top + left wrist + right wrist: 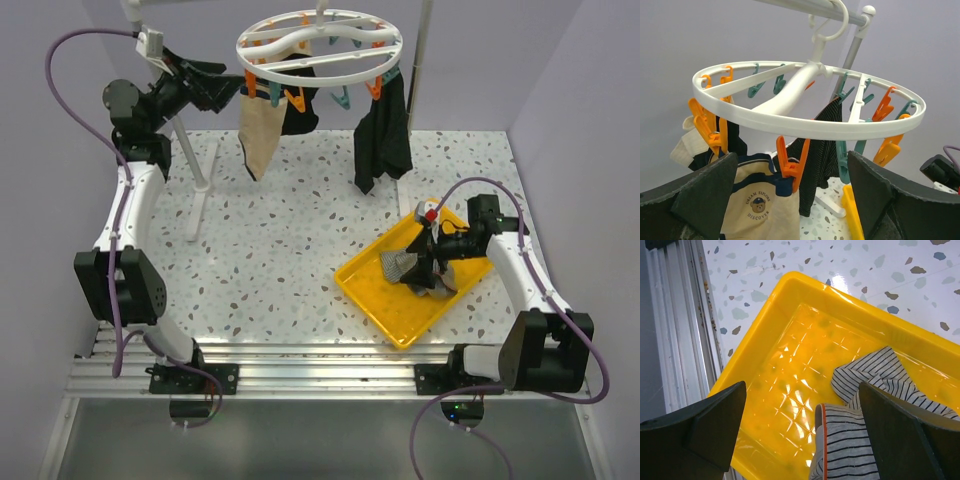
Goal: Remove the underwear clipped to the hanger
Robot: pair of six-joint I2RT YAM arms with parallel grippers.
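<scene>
Fig: L gripper (228, 90), jaws apart, beside hanger (810, 127); beige underwear (262, 135) & black pairs (380, 135) hang pegged. Striped pair (870, 385) in yellow tray (772, 320) under R gripper (425, 265), jaws apart. Risk: sideways tug swings hanger, orange peg (790, 165) keeps hold

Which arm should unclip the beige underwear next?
Left. The left gripper, open, is raised at the hanger, facing the beige underwear; the right gripper hangs low over the yellow tray, far from the ring.
</scene>
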